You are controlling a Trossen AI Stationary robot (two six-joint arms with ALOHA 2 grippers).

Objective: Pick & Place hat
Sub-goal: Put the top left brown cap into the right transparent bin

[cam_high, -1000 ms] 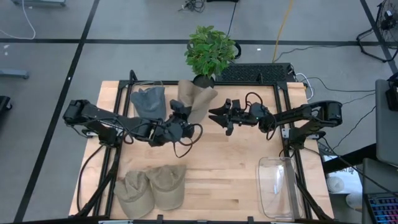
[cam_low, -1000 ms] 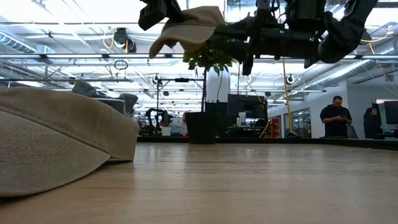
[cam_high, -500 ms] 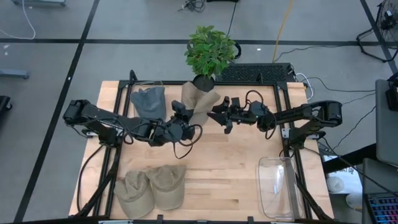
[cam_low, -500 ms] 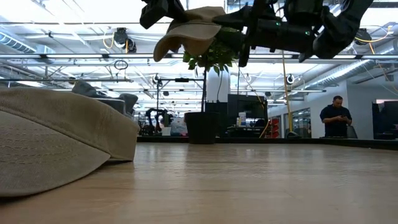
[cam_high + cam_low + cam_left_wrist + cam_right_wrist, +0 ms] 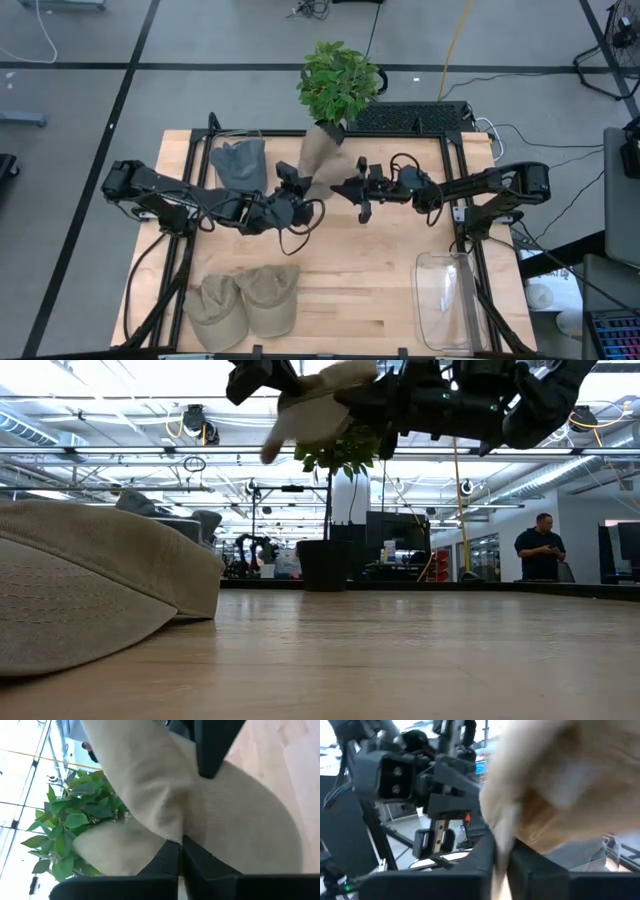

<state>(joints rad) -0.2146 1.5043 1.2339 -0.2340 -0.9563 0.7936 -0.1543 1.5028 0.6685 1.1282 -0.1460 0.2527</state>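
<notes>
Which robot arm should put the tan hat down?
Probably the right. The left gripper already pinches the tan hat high above the table, as its wrist view shows. The right gripper is closing on the hat to take it over, but whether it grips cannot be told.

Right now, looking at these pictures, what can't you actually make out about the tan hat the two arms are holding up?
- Tan hat, low view: its crown runs off the picture's top.
- Right hand, right wrist view: blurred, hat cloth covers the fingers.
- Left hand, high view: too small to see its grip, though the left wrist view shows it clamping cloth.
- Plant, left wrist view: the hat hides part.
</notes>
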